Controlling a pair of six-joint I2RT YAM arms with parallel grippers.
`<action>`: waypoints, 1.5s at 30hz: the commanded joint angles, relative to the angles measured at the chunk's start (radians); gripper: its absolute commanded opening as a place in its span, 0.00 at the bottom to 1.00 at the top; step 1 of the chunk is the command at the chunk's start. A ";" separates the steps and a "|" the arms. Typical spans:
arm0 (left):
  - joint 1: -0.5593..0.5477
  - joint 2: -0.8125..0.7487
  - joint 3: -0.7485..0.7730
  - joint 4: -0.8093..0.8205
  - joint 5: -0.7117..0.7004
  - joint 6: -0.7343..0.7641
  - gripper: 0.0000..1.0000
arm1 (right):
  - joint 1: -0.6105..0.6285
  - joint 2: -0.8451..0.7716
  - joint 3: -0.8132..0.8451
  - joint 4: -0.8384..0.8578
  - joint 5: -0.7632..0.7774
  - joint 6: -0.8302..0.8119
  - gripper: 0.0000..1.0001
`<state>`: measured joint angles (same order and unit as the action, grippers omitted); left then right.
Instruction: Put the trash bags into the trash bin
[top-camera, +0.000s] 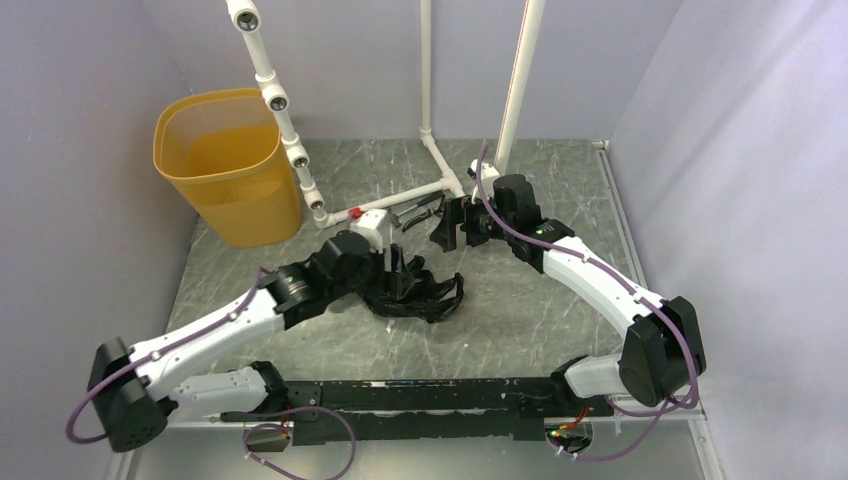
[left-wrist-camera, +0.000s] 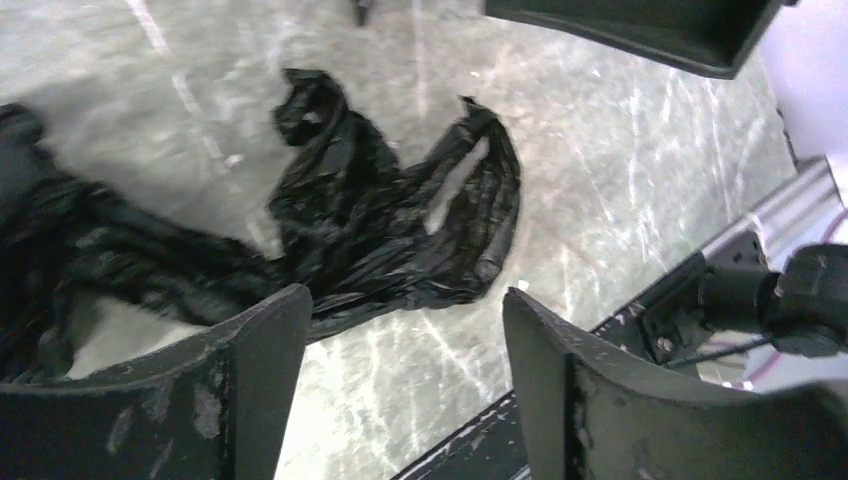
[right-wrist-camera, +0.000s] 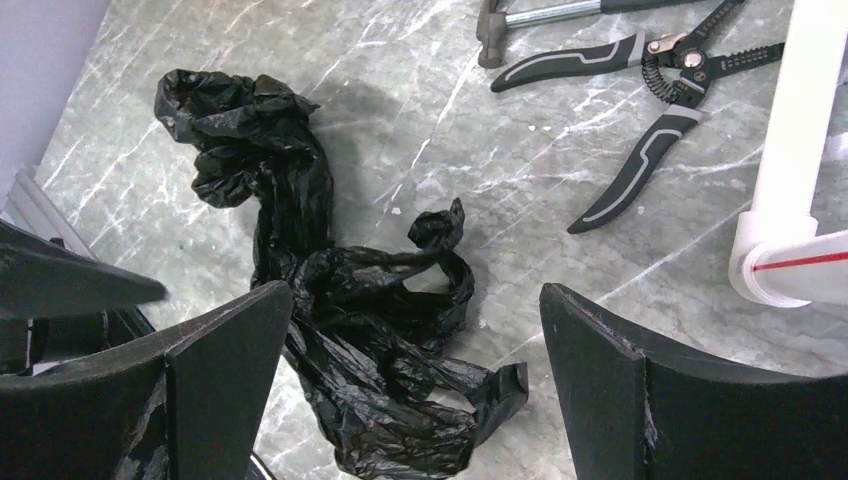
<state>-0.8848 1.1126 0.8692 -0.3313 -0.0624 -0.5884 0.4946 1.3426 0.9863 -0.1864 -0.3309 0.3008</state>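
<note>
Both left hand (left-wrist-camera: 402, 300) and right hand (right-wrist-camera: 415, 295) gape empty near the trash bag (right-wrist-camera: 295, 235) (limp, glossy), so a pinch may slip.

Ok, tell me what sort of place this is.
Probably a robot test cell rather than a home or workshop: plain walls box in a marble-look table, and a white pipe frame with open fittings stands at the work area.

The trash bag (top-camera: 425, 295) lies on the table (top-camera: 530, 320), the trash bin (top-camera: 240, 205) far left.
</note>
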 joint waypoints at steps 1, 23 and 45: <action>0.001 -0.144 -0.034 -0.143 -0.259 -0.062 0.81 | 0.001 0.016 0.023 -0.002 -0.032 -0.034 1.00; 0.484 -0.246 -0.206 -0.334 -0.158 -0.276 0.93 | 0.303 0.422 0.288 -0.190 -0.095 -0.260 1.00; 0.515 -0.195 -0.538 0.280 0.084 -0.480 0.85 | 0.326 0.557 0.302 -0.265 -0.559 -0.500 0.29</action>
<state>-0.3771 0.9134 0.3595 -0.2653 -0.0223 -1.0096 0.8234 1.9373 1.2999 -0.4145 -0.7147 -0.0883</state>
